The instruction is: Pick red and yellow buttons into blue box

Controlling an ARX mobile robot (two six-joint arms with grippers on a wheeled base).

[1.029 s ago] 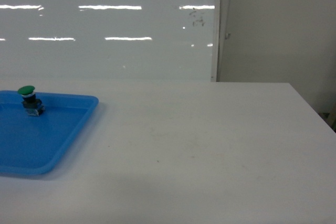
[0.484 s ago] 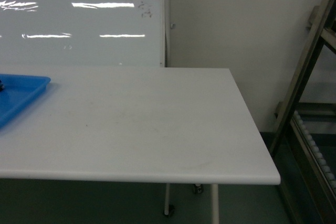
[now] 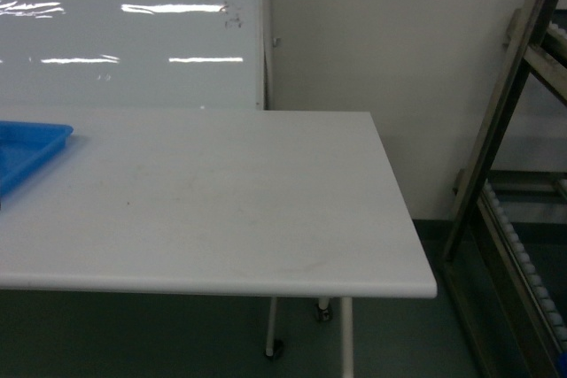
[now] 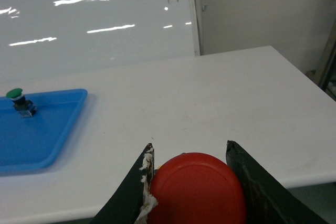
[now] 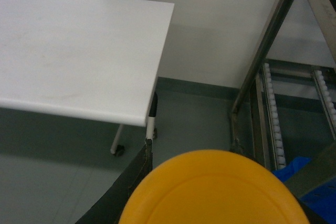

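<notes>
The red button [image 4: 197,188] sits gripped between claw fingers, the yellow button [image 5: 215,192] likewise (caps facing the cameras).

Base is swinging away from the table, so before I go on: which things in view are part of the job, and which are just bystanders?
Part of the job:
- red button, between the left gripper fingers
- yellow button, in the right gripper

Bystanders:
- green button, standing in the shallow blue tray
- white table
- metal rack

No full view of the blue box.

You see only the caps of the red button [image 4: 197,188] and yellow button [image 5: 215,190]; their switch blocks are hidden, and the frame edge crops the blue tray [image 3: 22,152].
</notes>
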